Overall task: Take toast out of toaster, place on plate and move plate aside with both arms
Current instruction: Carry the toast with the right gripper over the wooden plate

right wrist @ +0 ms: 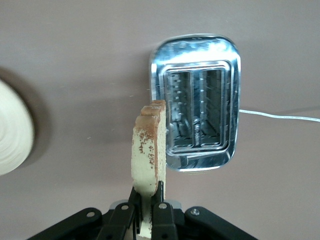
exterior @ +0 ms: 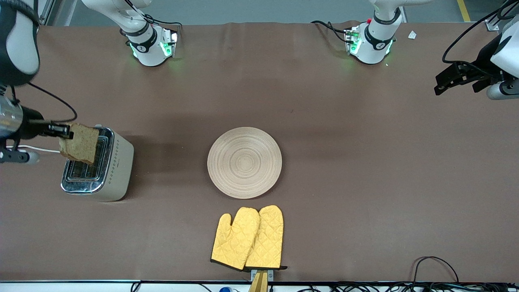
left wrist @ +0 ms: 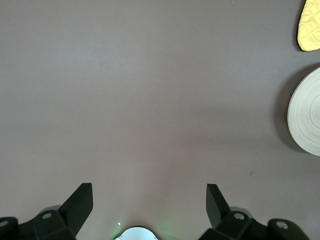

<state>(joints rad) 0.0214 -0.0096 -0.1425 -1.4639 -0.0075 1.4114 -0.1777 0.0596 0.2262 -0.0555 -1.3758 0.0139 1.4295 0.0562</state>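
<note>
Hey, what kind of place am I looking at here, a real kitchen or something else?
Probably a robot lab staged as a kitchen: a toaster, a wooden plate and yellow oven mitts lie on a brown-covered table. The right gripper holds toast over the toaster; the left gripper waits open.

The toast (exterior: pixel 80 143) is speckled light brown with a darker crust. The plate (exterior: pixel 244 162) is pale beige with concentric ring grain. The toaster (exterior: pixel 115 166) is cream with a chrome top. Quilted yellow oven mitts (exterior: pixel 248 237) lie on the brown counter (exterior: pixel 365 162).
</note>
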